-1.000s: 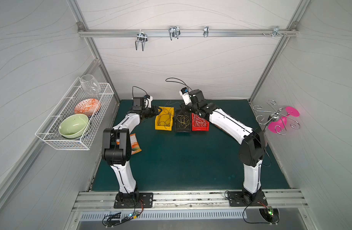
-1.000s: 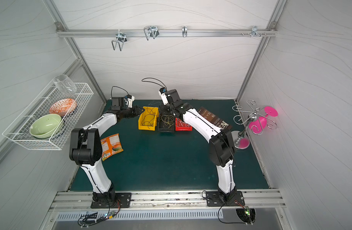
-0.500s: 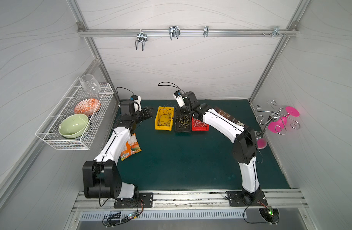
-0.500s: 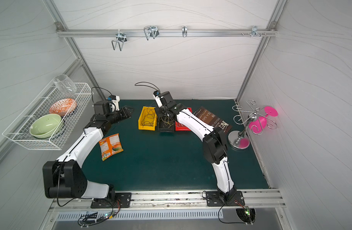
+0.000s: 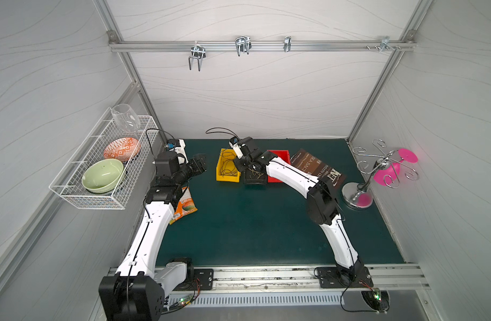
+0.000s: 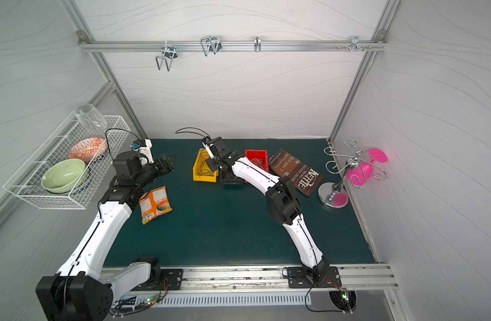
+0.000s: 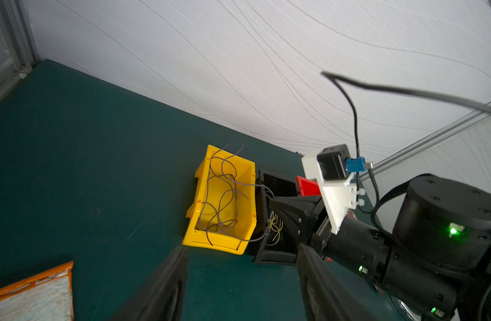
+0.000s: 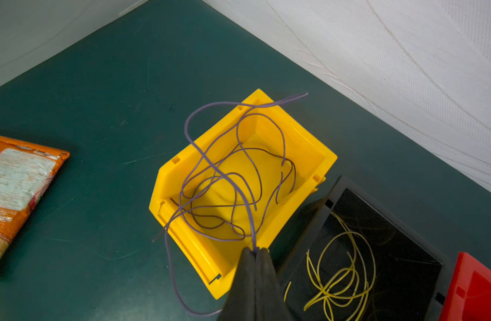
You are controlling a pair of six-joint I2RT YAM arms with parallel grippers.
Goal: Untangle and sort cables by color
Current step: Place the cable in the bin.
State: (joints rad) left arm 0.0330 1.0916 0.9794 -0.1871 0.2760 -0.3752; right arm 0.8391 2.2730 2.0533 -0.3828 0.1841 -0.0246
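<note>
I'm looking into a white-walled cell with a dark green mat (image 5: 238,222) for a work surface. Three small bins stand in a row touching each other near the back wall.

The yellow bin (image 8: 311,151) holds the purple cables (image 8: 211,225), looped loosely over one another. The black bin (image 8: 411,244) beside it holds the yellow cables (image 8: 341,278). The red bin (image 6: 255,152) comes last, and in a top view I can make out thin pale strands inside it.

My right gripper (image 8: 255,251) is pressed together on a purple strand (image 8: 230,180), pinching it right at the corner of the yellow bin that meets the black one. From the pinch the strand runs up across the bin. Another purple length hangs over the near wall onto the mat.

My left gripper (image 7: 241,247) is spread and empty. It hovers over bare mat well off to the side of the bins, with an orange snack packet (image 5: 184,207) lying nearby.

I read this as the drop-off of a purple strand into its bin, with sorting well along, since no loose tangle shows on the mat.

Next I'd carry the pinch toward the middle of the yellow bin before letting go. The strand looks springy, so it could flick out or spill into the black bin. The overhanging tail then needs tucking in.
</note>
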